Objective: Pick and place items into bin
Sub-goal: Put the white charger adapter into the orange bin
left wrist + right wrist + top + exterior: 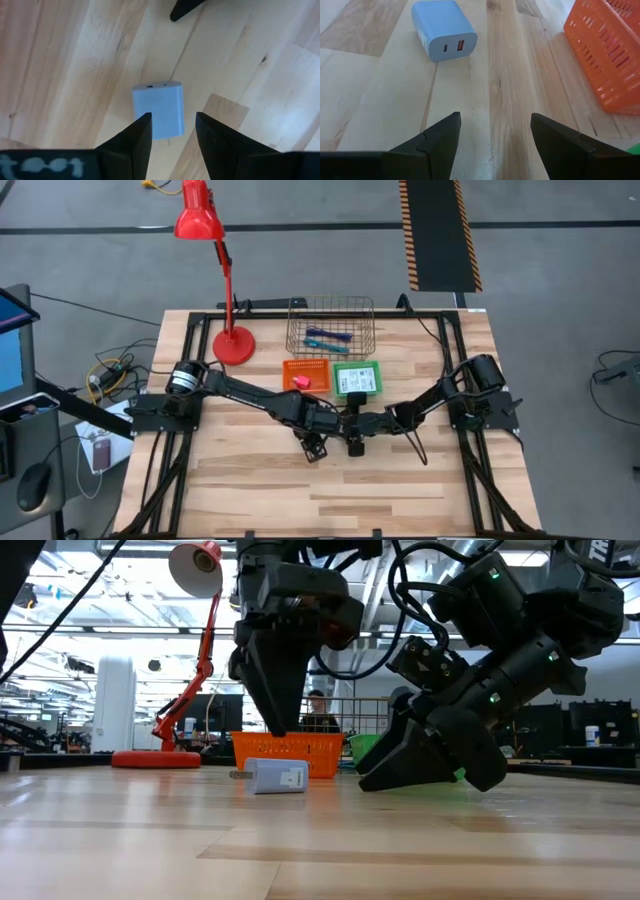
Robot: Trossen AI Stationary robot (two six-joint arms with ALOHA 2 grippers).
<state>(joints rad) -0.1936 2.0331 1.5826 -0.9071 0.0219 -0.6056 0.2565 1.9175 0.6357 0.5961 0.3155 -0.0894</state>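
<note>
Two dark arms met at mid-table. Farthest left stood a red desk lamp [205,240]. The left gripper [172,131] hung just above a pale blue USB charger block [158,109] lying on the wood, fingers apart, not touching. Beside it the right gripper [492,137] sat low, fingers spread, empty. Behind were an orange basket [306,372], a green basket [357,379], and a wire bin [330,328] holding pens [327,338].
</note>
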